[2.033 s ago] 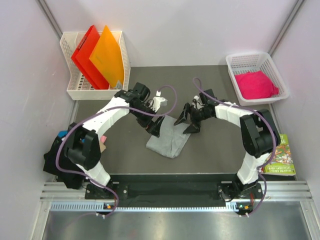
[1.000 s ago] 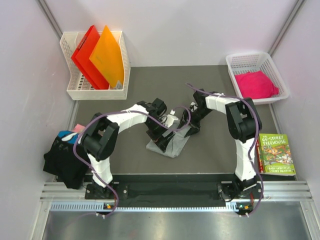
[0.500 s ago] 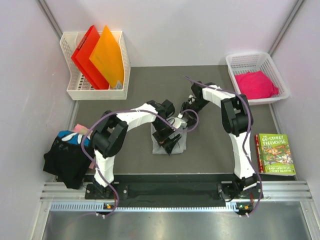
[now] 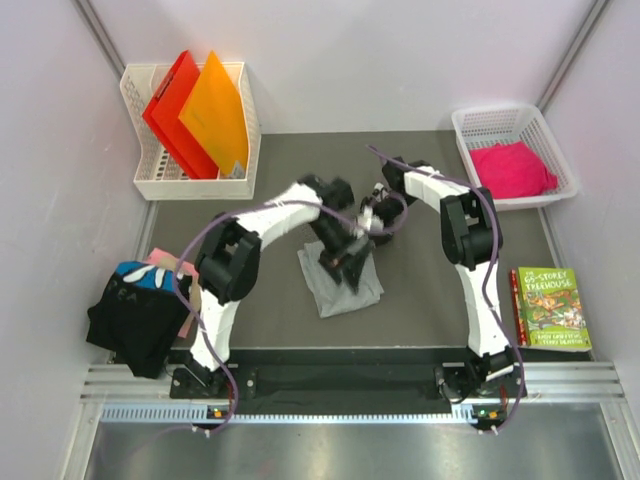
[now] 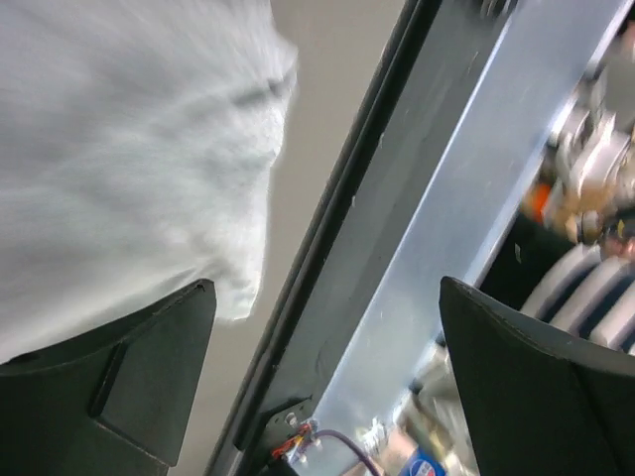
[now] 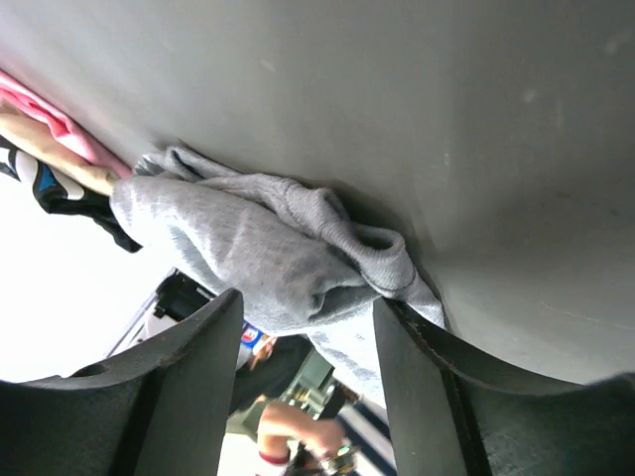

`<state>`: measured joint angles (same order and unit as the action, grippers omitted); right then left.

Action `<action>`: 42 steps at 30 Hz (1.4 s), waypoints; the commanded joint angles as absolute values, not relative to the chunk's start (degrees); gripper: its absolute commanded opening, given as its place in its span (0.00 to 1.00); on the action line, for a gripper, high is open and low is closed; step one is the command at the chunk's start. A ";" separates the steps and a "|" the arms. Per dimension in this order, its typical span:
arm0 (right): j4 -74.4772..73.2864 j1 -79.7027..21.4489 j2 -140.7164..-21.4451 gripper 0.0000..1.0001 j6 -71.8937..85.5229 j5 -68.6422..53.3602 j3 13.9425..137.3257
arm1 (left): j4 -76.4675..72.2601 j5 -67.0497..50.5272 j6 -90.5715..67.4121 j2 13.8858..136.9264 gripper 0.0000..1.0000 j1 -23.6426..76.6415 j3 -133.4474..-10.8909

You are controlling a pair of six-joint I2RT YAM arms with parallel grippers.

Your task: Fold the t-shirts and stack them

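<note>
Plainly the grey tee [image 4: 342,285] is the one in hand: it lies as a small folded bundle at the centre of the table [image 4: 420,290], with the right fingers close over its upper end and the left ones well above its middle. The left fingers [image 5: 119,392] stand wide apart with nothing between them; grey cloth lies well below them, at the upper left of the wrist view. The right fingers [image 6: 169,397] are a little apart with a rumpled hem of the tee in the gap, and I cannot tell whether they pinch it or only straddle it. The pink tee [image 4: 512,168] sits loose in the basket [image 4: 495,112] at the upper right, and the black tee [image 4: 130,320] is heaped at the left edge of the frame, well apart from the grey one

The main risk, as I judge it, is the fold coming undone. If the right fingers have cloth caught when they lift away, the top layer drags up and the bundle opens or skews. The bunched ridge in the right wrist view suggests that edge is not flat, so a stack built on it may lean or slide. With both sets of fingers so near each other, a careless retreat could knock them together
</note>
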<state>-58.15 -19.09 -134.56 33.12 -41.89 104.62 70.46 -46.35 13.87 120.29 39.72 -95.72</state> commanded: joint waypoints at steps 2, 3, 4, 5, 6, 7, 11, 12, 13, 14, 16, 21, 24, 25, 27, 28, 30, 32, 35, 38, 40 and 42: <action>-50.27 -17.49 -128.51 0.57 32.69 -36.56 110.11 | 74.80 -45.98 9.42 117.60 0.99 23.49 -119.94; -50.62 -17.58 -127.97 0.57 32.87 -36.48 110.74 | 74.36 -44.92 9.32 117.68 0.99 19.46 -123.36; -51.32 -17.58 -127.53 0.57 33.05 -36.04 111.26 | 72.62 -41.78 8.97 117.34 0.99 17.95 -123.66; -51.85 -17.49 -126.22 0.57 33.31 -35.77 111.97 | 71.81 -40.44 9.31 116.99 0.99 16.62 -121.92; -52.38 -17.49 -125.43 0.58 33.40 -35.16 112.06 | 70.94 -38.25 9.66 116.63 0.99 15.13 -120.25; -53.17 -17.58 -123.07 0.58 33.31 -33.33 111.63 | 69.45 -35.45 10.10 115.76 0.99 14.68 -117.97; -54.49 -18.63 -115.51 0.58 33.92 -26.91 105.41 | 64.97 -33.49 10.81 114.35 0.99 14.24 -102.26; -54.58 -18.89 -113.84 0.58 33.84 -25.59 104.16 | 64.60 -33.49 10.55 114.43 0.99 14.33 -100.65; -54.58 -19.16 -110.51 0.58 34.01 -23.75 102.93 | 63.82 -33.66 9.76 115.04 0.99 14.24 -99.16; -54.15 -20.20 -109.09 0.58 34.27 -23.47 100.05 | 62.42 -33.84 9.58 115.31 0.99 14.33 -96.79; -53.96 -21.53 -104.88 0.58 34.71 -22.86 97.31 | 61.18 -34.27 8.71 116.45 0.99 14.33 -95.45; -48.97 -27.85 -98.01 0.58 38.31 -22.15 84.04 | 56.79 -33.40 6.77 118.47 0.99 14.33 -94.66; -45.46 -30.84 -95.45 0.57 40.69 -22.50 77.62 | 54.33 -33.05 5.80 119.35 0.99 14.24 -94.48; -44.74 -31.46 -94.84 0.57 41.13 -22.67 76.39 | 53.53 -32.87 5.37 119.44 0.99 14.33 -94.31; -43.95 -33.39 -94.66 0.57 42.10 -22.24 74.53 | 51.69 -32.61 4.84 119.18 0.99 14.41 -92.91; -43.68 -33.83 -94.57 0.57 42.36 -22.15 74.27 | 49.68 -32.09 4.31 119.01 0.99 14.41 -92.29; -41.94 -34.89 -94.48 0.57 43.59 -22.59 73.04 | 47.56 -31.38 3.78 118.65 0.99 14.68 -90.18; -41.31 -36.03 -94.39 0.57 44.56 -22.76 72.42 | 44.92 -30.59 2.64 118.30 0.99 14.85 -88.08; -40.61 -36.56 -94.57 0.57 45.18 -22.85 71.81 | 41.05 -27.95 0.79 117.16 0.99 15.20 -85.26; -39.90 -36.56 -95.10 0.56 45.44 -22.76 71.37 | 39.20 -25.50 0.26 116.63 0.99 16.17 -83.94; -39.29 -36.56 -95.88 0.56 45.44 -23.20 71.11 | 39.20 -24.88 0.35 117.07 0.99 16.70 -83.67; -38.33 -36.56 -96.50 0.56 45.61 -23.55 70.75 | 39.20 -24.87 0.44 117.59 0.99 17.49 -83.50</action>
